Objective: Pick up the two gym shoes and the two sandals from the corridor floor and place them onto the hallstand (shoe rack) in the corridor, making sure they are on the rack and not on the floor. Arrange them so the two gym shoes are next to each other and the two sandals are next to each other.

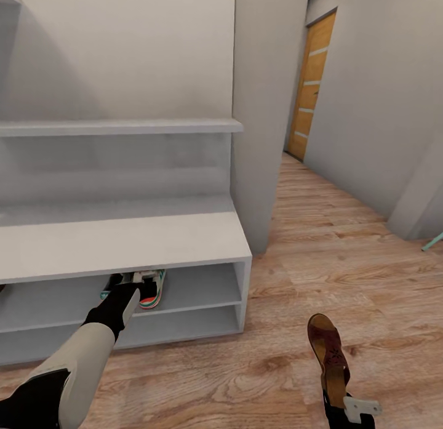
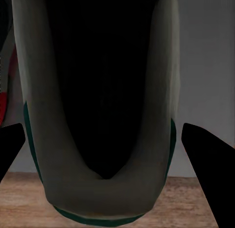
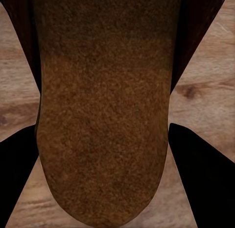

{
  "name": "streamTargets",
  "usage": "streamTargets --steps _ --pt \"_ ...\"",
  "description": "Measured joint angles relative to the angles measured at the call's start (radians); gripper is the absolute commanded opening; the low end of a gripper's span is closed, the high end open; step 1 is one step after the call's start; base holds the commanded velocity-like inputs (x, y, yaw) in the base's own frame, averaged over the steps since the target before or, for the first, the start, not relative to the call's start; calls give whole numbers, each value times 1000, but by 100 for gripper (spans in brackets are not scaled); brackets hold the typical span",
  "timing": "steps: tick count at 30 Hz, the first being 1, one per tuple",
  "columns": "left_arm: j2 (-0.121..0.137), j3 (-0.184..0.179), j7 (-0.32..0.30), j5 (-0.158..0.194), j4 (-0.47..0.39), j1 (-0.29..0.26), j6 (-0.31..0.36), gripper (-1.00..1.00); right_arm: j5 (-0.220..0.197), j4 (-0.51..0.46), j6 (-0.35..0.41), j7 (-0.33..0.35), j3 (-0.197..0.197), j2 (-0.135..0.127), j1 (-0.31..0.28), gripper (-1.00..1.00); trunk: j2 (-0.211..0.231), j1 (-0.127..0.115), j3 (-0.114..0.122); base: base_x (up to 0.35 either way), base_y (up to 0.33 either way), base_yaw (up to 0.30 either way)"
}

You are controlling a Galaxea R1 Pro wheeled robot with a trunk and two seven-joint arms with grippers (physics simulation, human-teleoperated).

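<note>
Right claw (image 1: 346, 397) low at the head view's near edge, fingers either side of a sandal's (image 1: 328, 355) heel, seemingly clamped on it; sandal's long axis points away from the robot, over the corridor floor (image 1: 344, 263). Left claw (image 1: 136, 280) reaches into the hallstand's (image 1: 123, 238) upper shoe shelf with a gym shoe (image 1: 151, 290), fingers flanking the shoe's collar in the wrist view; clamped or slack, cannot tell. Shoe seems on the shelf. Judgement: the sandal must travel forward-left to the rack, right arm nearer.
</note>
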Motion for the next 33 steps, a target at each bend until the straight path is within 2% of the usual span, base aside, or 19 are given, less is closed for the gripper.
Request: streamTargets --steps 11,26,27,33 --pt "0 1 0 0 -1 0 0 -100 0 0 0 0 0 0 0 -100 0 0 0 96 0 0" --pt "1 3 -3 -1 -1 0 0 -100 0 0 0 0 0 0 0 -100 0 0 0 9 0 0" --pt "1 3 -3 -1 -1 0 0 100 0 0 0 0 0 0 0 -100 0 0 0 0 0 0" --pt "1 3 -4 -2 0 0 -1 100 0 1 0 0 0 0 0 -100 0 0 0 0 0 0"
